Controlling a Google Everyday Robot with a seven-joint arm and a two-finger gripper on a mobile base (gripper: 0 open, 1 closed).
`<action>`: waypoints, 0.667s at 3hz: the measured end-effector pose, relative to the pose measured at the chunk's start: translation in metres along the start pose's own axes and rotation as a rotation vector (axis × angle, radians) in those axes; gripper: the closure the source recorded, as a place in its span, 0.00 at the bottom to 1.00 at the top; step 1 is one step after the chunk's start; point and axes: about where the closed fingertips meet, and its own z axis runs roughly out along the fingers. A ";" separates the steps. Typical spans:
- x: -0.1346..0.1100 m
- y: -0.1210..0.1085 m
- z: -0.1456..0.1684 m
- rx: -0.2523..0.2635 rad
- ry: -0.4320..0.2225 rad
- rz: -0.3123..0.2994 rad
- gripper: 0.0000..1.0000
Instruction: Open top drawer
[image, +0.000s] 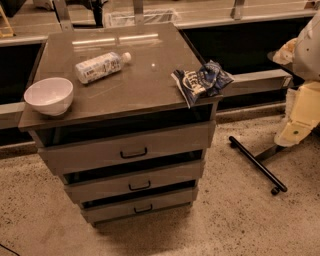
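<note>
Gripper (299, 120) hangs at the right edge of view, beside the cabinet (145, 90); whether it is released or clenched cannot be told. Well to its left, untouched, lies the top drawer (90, 152), directly under the cabinet's top, its black handle (133, 153) facing forward and a dark gap above its front.

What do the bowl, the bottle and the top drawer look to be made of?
The bowl: glossy white, ceramic or plastic. The bottle: clear plastic, labelled, white cap. The top drawer: matte grey-brown, probably laminate or painted metal; black bar handle. The gripper hangs at the right edge, away from it.
</note>
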 end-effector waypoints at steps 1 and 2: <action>0.000 0.000 0.001 -0.001 -0.002 -0.001 0.00; -0.006 0.001 0.053 -0.049 -0.098 -0.027 0.00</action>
